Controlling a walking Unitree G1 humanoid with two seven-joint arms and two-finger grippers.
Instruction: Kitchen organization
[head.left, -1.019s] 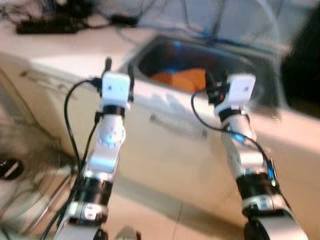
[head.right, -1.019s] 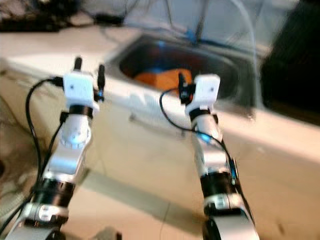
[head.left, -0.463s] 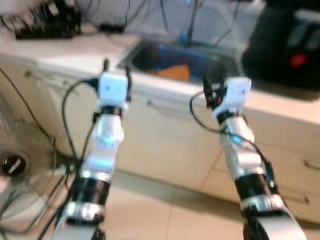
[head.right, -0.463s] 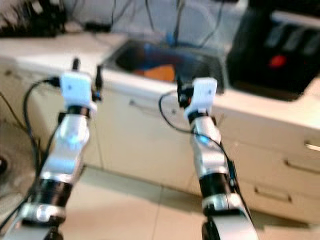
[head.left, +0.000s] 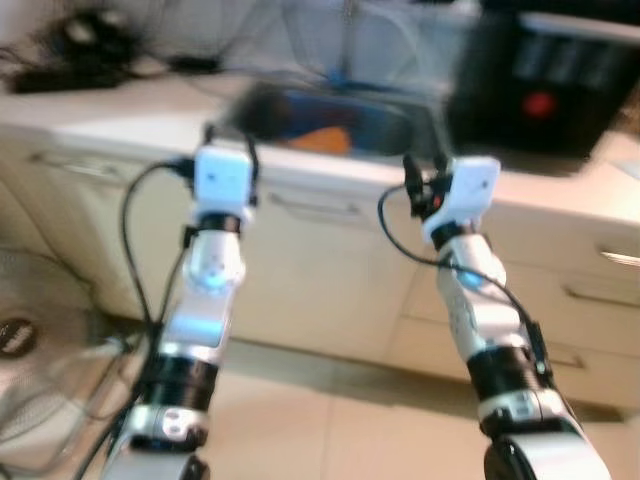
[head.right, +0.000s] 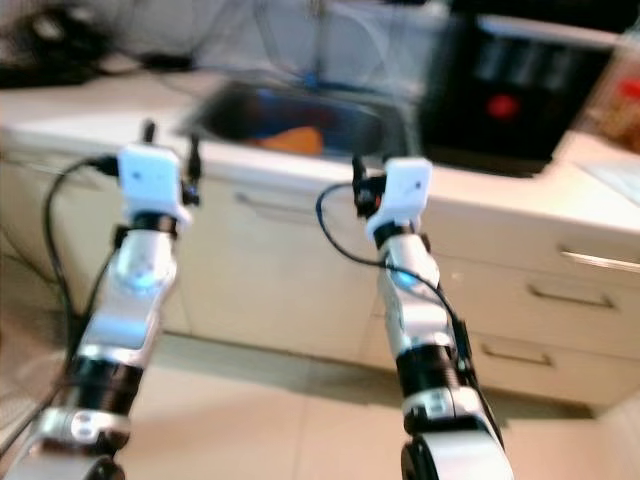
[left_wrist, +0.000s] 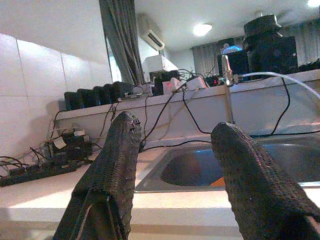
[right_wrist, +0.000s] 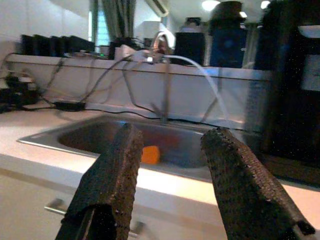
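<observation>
So the whole view has slid over the last second: a moment back the head camera was looking at a slant, with the sink (head.left: 330, 125) near the top of the view, and now it's pulled back and swung toward 3 o'clock, so the cabinet fronts, the drawers (head.right: 560, 300) and a big black appliance (head.right: 515, 90) with a red light have come into frame. That reads as the robot backing off or turning, not stuff on the counter moving; everything's motion-blurred too. Both arms look about the same as before, raised in front of the counter edge. The left gripper (left_wrist: 175, 165) has its fingers spread wide with nothing between them, pointed at the sink's near corner; the right gripper (right_wrist: 170, 170) is likewise wide and empty, aimed at the basin under the faucet (right_wrist: 165, 75). The orange thing (right_wrist: 150, 154) is sitting in the sink, at roughly 12 o'clock between the two arms, well apart from either gripper. My guess: nothing's been grabbed yet, and it's probably repositioning along the counter before any reach.
</observation>
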